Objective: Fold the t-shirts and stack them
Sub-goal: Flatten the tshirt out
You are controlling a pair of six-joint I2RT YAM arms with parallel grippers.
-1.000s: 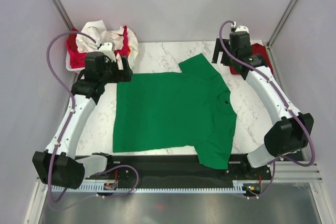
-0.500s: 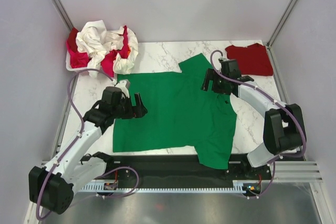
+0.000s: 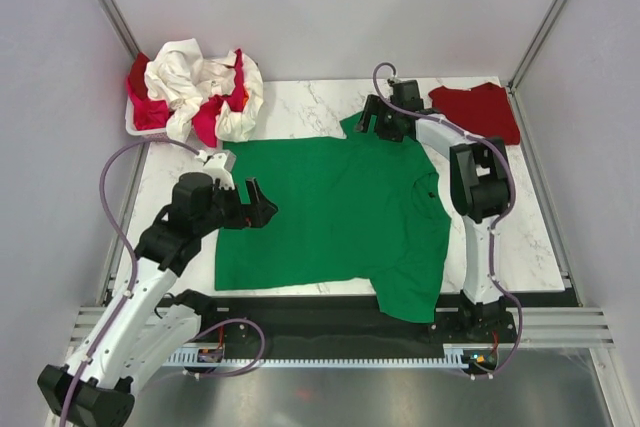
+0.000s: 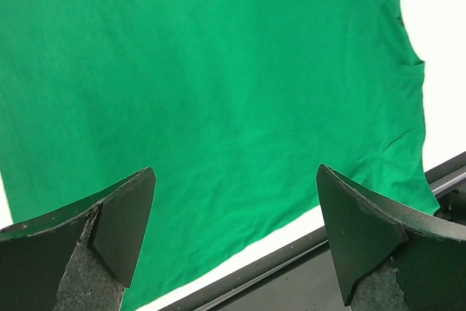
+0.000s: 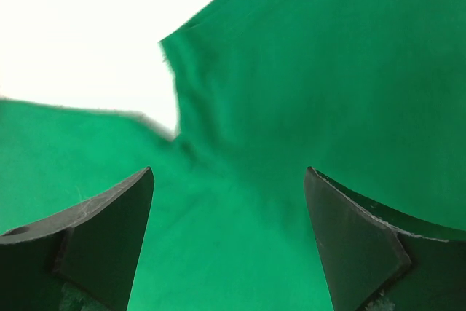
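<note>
A bright green t-shirt (image 3: 335, 212) lies spread flat across the middle of the marble table; it fills the left wrist view (image 4: 218, 71) and the right wrist view (image 5: 328, 85). My left gripper (image 3: 257, 209) is open and empty over the shirt's left edge. My right gripper (image 3: 369, 119) is open and empty over the shirt's far sleeve. A dark red t-shirt (image 3: 477, 112) lies folded at the back right. Cream-white (image 3: 190, 72) and pinkish red (image 3: 148, 107) shirts are bunched in a heap at the back left.
The heap sits in a white basket (image 3: 135, 128) at the back left corner. A black rail (image 3: 300, 309) runs along the near table edge, and the green shirt's near sleeve hangs over it. Grey walls enclose the table.
My left gripper has come forward from the basket to the shirt's left edge. My right gripper has swung from the back right corner to the shirt's far sleeve.
</note>
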